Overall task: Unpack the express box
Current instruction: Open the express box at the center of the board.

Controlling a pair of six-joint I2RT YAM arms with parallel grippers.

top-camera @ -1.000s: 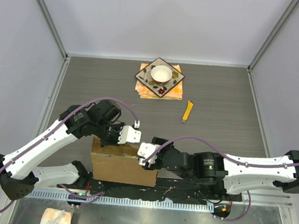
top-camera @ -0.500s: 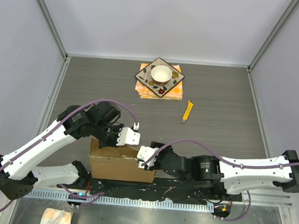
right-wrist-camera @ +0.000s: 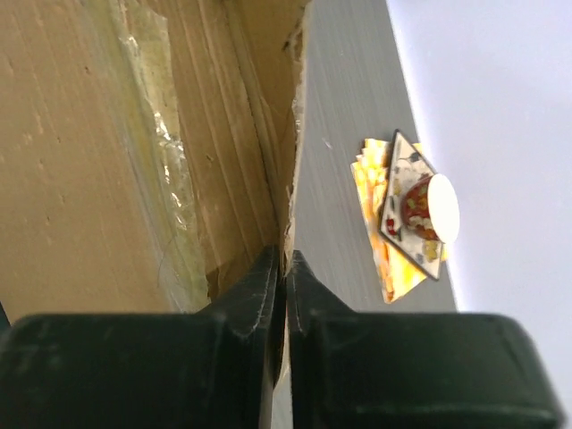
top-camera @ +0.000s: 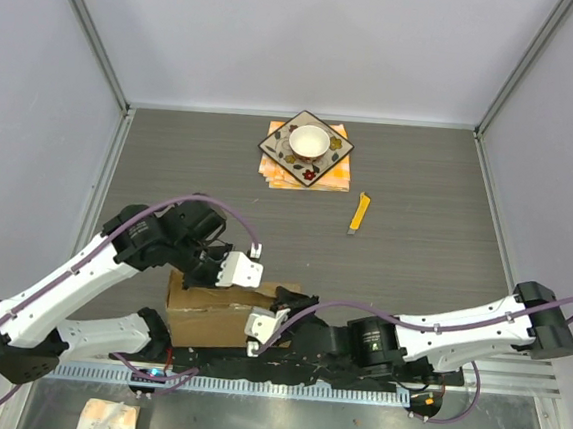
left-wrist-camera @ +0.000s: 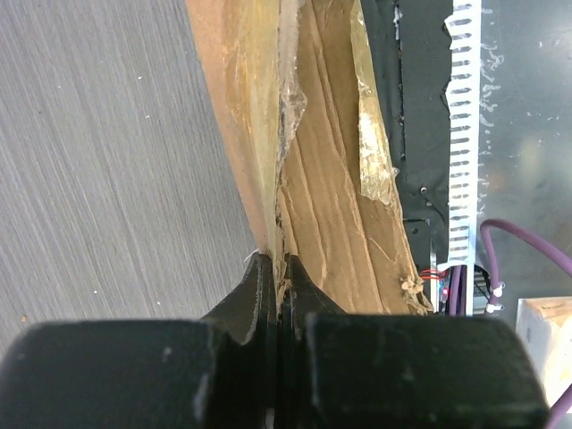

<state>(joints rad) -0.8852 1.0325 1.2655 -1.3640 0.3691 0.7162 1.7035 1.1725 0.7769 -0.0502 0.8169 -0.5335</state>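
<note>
- A patterned square plate (top-camera: 321, 167) with a white bowl (top-camera: 308, 141) on it is seen at the upper centre of the top view, laid on an orange cloth (top-camera: 332, 181).
- A yellow utility knife (top-camera: 360, 213) is seen just right of centre, below the plate and apart from it.
- The express box (top-camera: 213, 313) is found at the lower centre-left of the top view, near the bottom edge of the counter (top-camera: 419, 186) and well apart from the plate and the knife.
- Part of the box top is covered in that view by both arms and by looping purple cables (top-camera: 197, 199).
- The left end effector (left-wrist-camera: 275, 264) is closed on a torn cardboard edge of the box, which is pinched between its black fingers; clear tape (left-wrist-camera: 371, 134) is seen peeling along the cardboard.
- The right end effector (right-wrist-camera: 284, 259) is likewise clamped on a ragged cardboard edge, with the plate and bowl visible beyond it at the right of that view.
- A white toothed strip (top-camera: 281, 387) is run along the bottom of the counter, and a small pale orange object (top-camera: 108, 420) is seen below it at the lower left.
- The counter is surfaced in grey wood grain.
- It is enclosed by plain white walls (top-camera: 312, 36) held in aluminium posts (top-camera: 92, 32).
</note>
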